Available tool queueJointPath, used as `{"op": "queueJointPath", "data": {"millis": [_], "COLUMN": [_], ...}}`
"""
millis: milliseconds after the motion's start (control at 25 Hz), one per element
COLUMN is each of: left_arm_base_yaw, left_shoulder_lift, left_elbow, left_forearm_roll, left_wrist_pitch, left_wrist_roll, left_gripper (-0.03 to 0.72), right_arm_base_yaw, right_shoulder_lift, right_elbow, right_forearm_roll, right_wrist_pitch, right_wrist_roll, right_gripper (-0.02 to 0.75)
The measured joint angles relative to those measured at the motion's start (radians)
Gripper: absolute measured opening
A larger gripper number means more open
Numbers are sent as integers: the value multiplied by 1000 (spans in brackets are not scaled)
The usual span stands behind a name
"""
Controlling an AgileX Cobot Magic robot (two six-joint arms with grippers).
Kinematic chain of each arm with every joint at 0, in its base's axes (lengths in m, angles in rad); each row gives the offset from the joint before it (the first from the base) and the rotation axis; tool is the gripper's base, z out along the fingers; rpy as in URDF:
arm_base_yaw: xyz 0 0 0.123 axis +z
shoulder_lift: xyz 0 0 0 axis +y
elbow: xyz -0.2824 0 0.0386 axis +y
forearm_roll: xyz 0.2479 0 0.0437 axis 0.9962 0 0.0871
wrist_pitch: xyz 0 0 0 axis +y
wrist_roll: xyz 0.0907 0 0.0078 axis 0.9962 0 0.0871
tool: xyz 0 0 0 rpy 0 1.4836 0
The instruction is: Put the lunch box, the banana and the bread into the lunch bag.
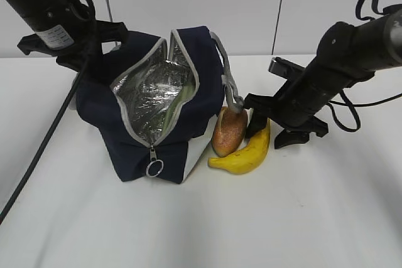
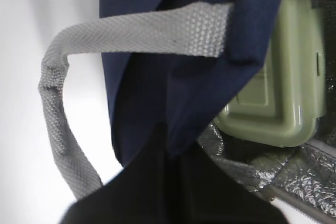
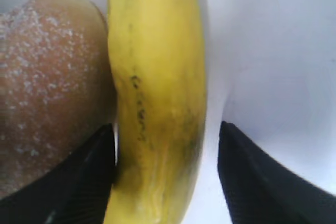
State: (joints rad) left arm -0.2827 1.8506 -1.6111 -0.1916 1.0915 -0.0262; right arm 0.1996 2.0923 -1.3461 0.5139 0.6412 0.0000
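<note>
Right claw (image 3: 165,177) straddles the banana (image 3: 157,103), fingers wide, not yet gripping.
Lunch box (image 2: 278,77) already inside the lunch bag (image 1: 157,92); banana and bread (image 1: 227,131) wait on the table beside it.

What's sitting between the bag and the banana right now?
The bread sits between the bag and the banana, touching the banana; the exterior view shows it.
</note>
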Motion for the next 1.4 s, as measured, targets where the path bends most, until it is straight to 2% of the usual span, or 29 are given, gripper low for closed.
{"op": "queueJointPath", "data": {"millis": [160, 240, 440, 760, 840, 880, 960, 1040, 1120, 1280, 1320, 1360, 1400], "left_arm_base_yaw": [0, 0, 0, 0, 0, 0, 0, 0, 0, 0, 0, 0, 0], "left_shoulder_lift": [0, 0, 0, 0, 0, 0, 0, 0, 0, 0, 0, 0, 0], "left_elbow": [0, 0, 0, 0, 0, 0, 0, 0, 0, 0, 0, 0, 0], "left_forearm_roll": [0, 0, 0, 0, 0, 0, 0, 0, 0, 0, 0, 0, 0], "left_wrist_pitch": [0, 0, 0, 0, 0, 0, 0, 0, 0, 0, 0, 0, 0], "left_wrist_roll": [0, 0, 0, 0, 0, 0, 0, 0, 0, 0, 0, 0, 0], "left_gripper": [0, 0, 0, 0, 0, 0, 0, 0, 0, 0, 0, 0, 0], "right_arm_base_yaw": [0, 0, 0, 0, 0, 0, -2, -2, -2, -2, -2, -2, -2], "right_shoulder_lift": [0, 0, -2, -101, -123, -134, -147, -155, -163, -185, -191, -193, -193], "right_elbow": [-2, -2, -7, -118, -138, -200, -273, -325, -364, -392, -392, -392, -392], "right_forearm_roll": [0, 0, -31, -313, -340, -397, -405, -361, -261, 25, 25, 230, 272], "right_wrist_pitch": [3, 7, 30, 132, 173, 194, 263, 310, 338, 378, 394, 413, 413], "right_wrist_roll": [0, 0, -12, 61, 86, 94, 103, 81, 29, -166, -220, -302, -302], "right_gripper": [366, 326, 316, 316, 316, 316, 316, 316, 316, 316, 316, 316, 316]}}
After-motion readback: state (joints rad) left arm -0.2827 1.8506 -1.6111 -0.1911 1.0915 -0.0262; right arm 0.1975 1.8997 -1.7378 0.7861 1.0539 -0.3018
